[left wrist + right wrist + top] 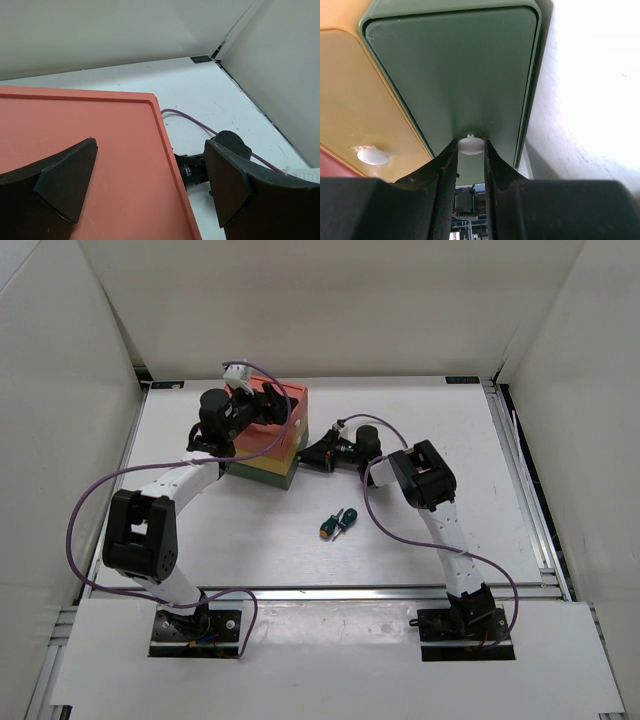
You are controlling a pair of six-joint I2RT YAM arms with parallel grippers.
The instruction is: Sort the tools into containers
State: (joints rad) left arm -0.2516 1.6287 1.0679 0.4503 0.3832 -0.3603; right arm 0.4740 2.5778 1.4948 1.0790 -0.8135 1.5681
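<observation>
Nothing can be read for certain. The dark tag (202,59) at the far corner of the table (200,95) is too small to read. The faint lettering (300,172) near the side wall is blurred.

Robot lab cell: white enclosure walls (330,300), aluminium frame rails (530,510), white tabletop (430,410).

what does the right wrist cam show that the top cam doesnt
Only the right wrist view: the green drawer front and its white knob between the fingers of the right tool.
Only the top view: the two green-handled screwdrivers on the table, and the left tool over the stack.
Both: the green and yellow drawers and the right tool.
</observation>
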